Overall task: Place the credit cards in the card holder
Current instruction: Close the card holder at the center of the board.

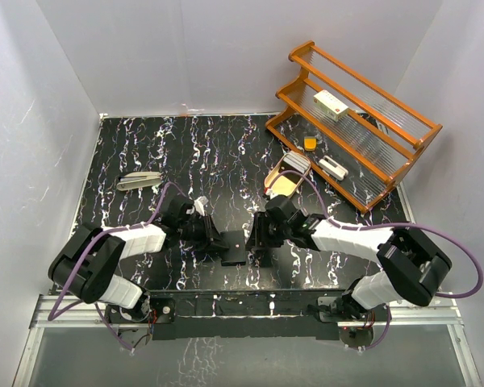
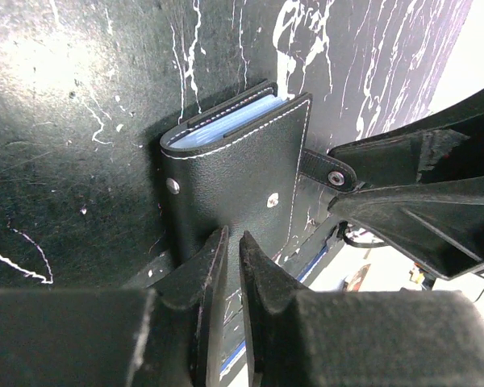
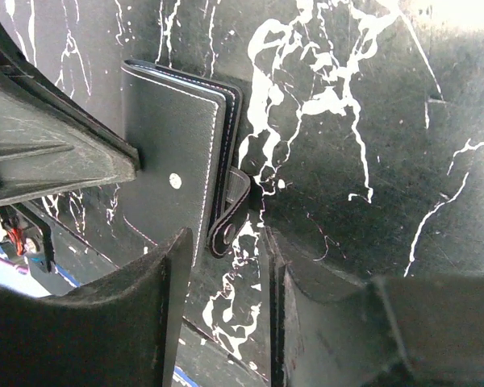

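The card holder (image 1: 235, 247) lies folded on the black marbled table between both grippers. In the left wrist view it (image 2: 234, 173) is a black wallet, and the pale blue edges of the credit cards (image 2: 226, 122) show between its covers. Its snap strap (image 3: 228, 216) hangs loose at the side, unfastened. My left gripper (image 2: 231, 238) is shut, its tips on the wallet's near edge with nothing between them; in the top view it (image 1: 216, 236) is at the wallet's left. My right gripper (image 3: 227, 240) is open with the strap's end between its tips; in the top view it (image 1: 256, 234) is at the wallet's right.
A wooden rack (image 1: 363, 121) stands at the back right with a white box (image 1: 331, 105) on it. A cream tray (image 1: 282, 182) lies in front of the rack. A grey stapler-like object (image 1: 139, 180) lies at the left. White walls close in the table.
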Action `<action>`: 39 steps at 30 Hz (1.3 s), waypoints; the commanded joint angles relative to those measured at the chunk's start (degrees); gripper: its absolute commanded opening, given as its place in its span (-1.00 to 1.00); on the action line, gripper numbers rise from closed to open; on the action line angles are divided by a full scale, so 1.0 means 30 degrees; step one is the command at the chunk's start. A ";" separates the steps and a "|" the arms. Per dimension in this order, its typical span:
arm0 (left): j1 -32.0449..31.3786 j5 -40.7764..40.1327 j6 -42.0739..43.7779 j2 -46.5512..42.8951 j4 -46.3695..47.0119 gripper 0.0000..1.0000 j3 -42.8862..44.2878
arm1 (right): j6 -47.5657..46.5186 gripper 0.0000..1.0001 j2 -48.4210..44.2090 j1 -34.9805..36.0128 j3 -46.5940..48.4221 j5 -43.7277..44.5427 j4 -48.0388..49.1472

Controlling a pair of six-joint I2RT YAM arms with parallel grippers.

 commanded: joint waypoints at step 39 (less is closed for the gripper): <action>-0.1191 -0.1274 -0.0183 0.1394 0.0241 -0.75 0.0105 | 0.0922 -0.26 0.1576 0.0122 0.0566 -0.2525 0.3482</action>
